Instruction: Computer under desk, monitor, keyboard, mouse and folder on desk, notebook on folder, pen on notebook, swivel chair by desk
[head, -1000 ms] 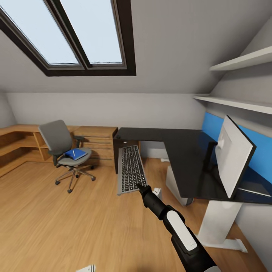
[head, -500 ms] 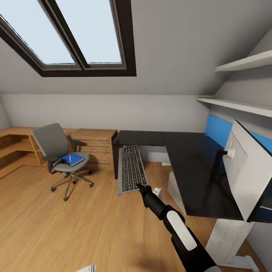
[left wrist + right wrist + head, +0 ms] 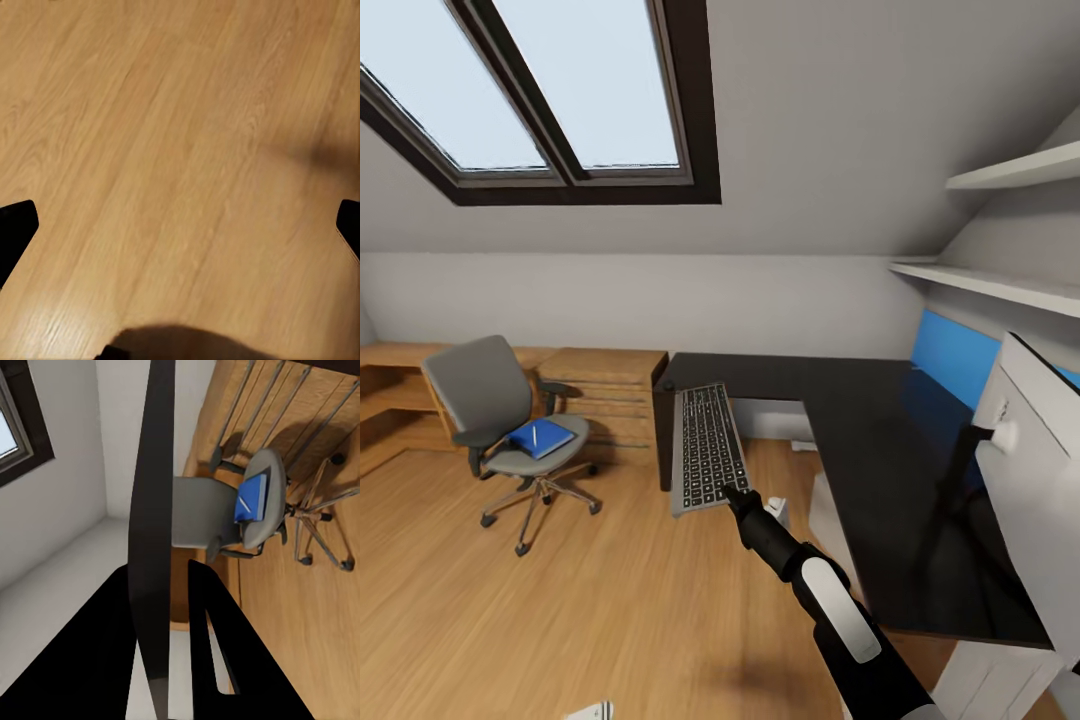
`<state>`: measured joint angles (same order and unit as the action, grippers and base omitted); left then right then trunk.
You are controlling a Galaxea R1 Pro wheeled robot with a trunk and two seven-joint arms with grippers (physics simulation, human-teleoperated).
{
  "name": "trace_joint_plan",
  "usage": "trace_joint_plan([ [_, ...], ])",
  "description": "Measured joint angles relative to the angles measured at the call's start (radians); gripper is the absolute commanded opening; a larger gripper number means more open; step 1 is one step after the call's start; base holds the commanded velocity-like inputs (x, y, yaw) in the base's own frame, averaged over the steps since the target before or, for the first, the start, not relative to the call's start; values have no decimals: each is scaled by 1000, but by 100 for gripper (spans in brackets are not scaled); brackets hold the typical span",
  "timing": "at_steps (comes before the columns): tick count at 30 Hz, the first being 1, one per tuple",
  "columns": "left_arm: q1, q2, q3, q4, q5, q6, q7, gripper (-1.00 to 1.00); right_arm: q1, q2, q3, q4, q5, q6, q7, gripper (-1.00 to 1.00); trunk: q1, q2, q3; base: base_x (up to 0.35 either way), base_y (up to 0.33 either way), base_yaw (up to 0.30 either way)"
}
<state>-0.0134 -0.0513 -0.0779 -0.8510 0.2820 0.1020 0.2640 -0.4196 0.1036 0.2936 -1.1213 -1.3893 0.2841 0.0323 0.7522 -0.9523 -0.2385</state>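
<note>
While clamped on its near edge — right gripper below upheld keyboard.

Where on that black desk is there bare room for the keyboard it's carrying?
The desk top is bare from its near-left corner to the monitor at the right. The right pincer holds the keyboard beside that corner. The swivel chair seat is taken by the folder.

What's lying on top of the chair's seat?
On the swivel chair seat lies the blue folder, with a thin pale pen on it. Whatever is beneath the folder is covered.
</note>
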Motion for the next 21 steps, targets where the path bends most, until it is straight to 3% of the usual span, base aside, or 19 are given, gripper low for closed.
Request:
trace_joint_plan([
  [21, 0, 0, 0, 2, 1, 0, 0, 100, 0, -3, 1, -1, 2, 0, 6, -100, -81, 147, 66, 330, 5, 0],
])
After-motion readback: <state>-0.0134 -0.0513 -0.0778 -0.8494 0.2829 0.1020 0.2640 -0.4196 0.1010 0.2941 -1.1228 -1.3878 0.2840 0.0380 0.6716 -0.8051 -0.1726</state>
